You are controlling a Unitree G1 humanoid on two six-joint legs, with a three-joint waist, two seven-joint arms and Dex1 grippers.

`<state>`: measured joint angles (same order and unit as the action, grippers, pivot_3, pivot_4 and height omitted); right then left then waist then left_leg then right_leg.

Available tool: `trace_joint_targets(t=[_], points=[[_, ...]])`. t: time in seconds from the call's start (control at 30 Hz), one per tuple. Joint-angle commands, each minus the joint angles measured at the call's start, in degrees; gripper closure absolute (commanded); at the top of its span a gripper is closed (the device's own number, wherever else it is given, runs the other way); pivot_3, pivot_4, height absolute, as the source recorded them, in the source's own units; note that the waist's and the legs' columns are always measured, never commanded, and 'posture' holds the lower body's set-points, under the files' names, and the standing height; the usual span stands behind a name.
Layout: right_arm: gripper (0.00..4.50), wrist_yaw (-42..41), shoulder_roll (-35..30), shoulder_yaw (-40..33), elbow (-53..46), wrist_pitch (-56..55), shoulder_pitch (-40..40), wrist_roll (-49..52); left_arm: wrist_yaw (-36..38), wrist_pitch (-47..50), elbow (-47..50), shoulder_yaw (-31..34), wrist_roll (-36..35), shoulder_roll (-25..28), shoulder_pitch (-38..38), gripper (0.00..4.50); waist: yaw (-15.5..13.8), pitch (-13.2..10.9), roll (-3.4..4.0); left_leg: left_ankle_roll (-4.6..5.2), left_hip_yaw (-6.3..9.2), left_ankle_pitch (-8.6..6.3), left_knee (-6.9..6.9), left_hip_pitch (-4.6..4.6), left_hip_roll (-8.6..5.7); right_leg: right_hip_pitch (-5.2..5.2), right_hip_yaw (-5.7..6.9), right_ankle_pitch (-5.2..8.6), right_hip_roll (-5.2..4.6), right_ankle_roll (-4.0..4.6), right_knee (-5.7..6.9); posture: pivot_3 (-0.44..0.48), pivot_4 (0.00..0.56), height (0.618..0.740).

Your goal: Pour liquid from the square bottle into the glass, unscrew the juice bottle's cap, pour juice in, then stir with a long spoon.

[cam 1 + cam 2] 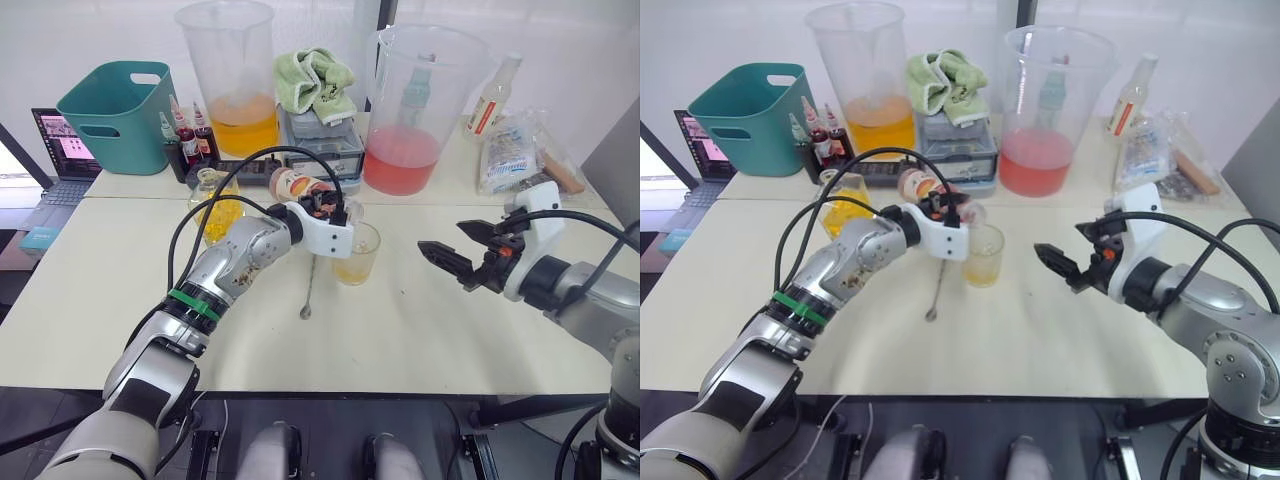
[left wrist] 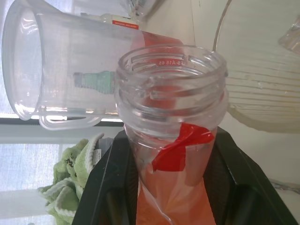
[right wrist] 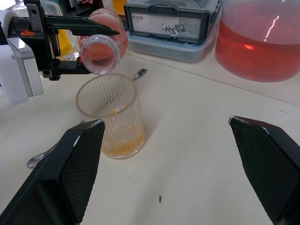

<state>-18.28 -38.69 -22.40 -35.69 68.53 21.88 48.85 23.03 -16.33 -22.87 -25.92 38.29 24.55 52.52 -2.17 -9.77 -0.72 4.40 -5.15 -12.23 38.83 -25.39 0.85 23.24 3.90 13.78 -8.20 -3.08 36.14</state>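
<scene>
My left gripper [image 1: 335, 208] is shut on the juice bottle [image 1: 298, 185], which is tipped almost level with its open mouth [image 3: 97, 53] just above the glass [image 1: 357, 255]. Pinkish-red juice sits inside the bottle [image 2: 171, 93], and its neck carries no cap; the cap is out of view. A little yellow liquid lies at the bottom of the glass [image 3: 112, 117]. The long spoon [image 1: 309, 290] lies flat on the table just left of the glass. The square bottle [image 1: 215, 210] stands further left. My right gripper [image 1: 447, 245] hovers open and empty to the right of the glass.
Two large pitchers stand at the back, one with yellow liquid [image 1: 232, 80], one with red [image 1: 410, 100]. Between them a green cloth [image 1: 315, 80] lies on a grey box [image 1: 330, 145]. A teal basket [image 1: 115, 115], dropper bottles [image 1: 185, 135] and a laptop [image 1: 60, 145] are at the back left.
</scene>
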Motion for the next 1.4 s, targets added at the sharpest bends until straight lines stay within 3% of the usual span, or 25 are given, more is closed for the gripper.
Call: trace_joint_targets(t=[0.03, 0.93, 1.4], points=[[0.01, 0.41, 0.01, -0.31, -1.98, -1.85, 0.79, 1.15, -2.28, -1.29, 1.89, 0.79, 1.03, 0.09, 2.41, 2.99, 0.03, 0.00, 0.00, 0.00, 0.00, 0.00, 0.00, 0.00, 0.00, 0.00, 0.00, 0.00, 0.00, 0.00, 0.00, 0.000, 0.150, 0.736], [0.01, 2.41, -0.12, 0.98, -0.79, -2.79, 3.24, 1.68, -5.82, -1.31, 1.03, -0.95, 7.85, -0.19, 3.68, 2.99, 0.04, 0.00, 0.00, 0.00, 0.00, 0.00, 0.02, 0.00, 0.00, 0.01, 0.00, 0.00, 0.00, 0.00, 0.05, 0.000, 0.150, 0.736], [0.01, 2.06, 0.34, 2.93, 0.74, -4.07, 4.25, 1.33, -0.43, 2.88, 3.21, 2.64, 0.67, -1.61, 3.22, 2.99, 0.14, 0.00, 0.00, 0.00, 0.00, 0.00, 0.03, 0.00, 0.00, 0.01, 0.00, 0.00, 0.00, 0.00, 0.06, 0.000, 0.150, 0.736]])
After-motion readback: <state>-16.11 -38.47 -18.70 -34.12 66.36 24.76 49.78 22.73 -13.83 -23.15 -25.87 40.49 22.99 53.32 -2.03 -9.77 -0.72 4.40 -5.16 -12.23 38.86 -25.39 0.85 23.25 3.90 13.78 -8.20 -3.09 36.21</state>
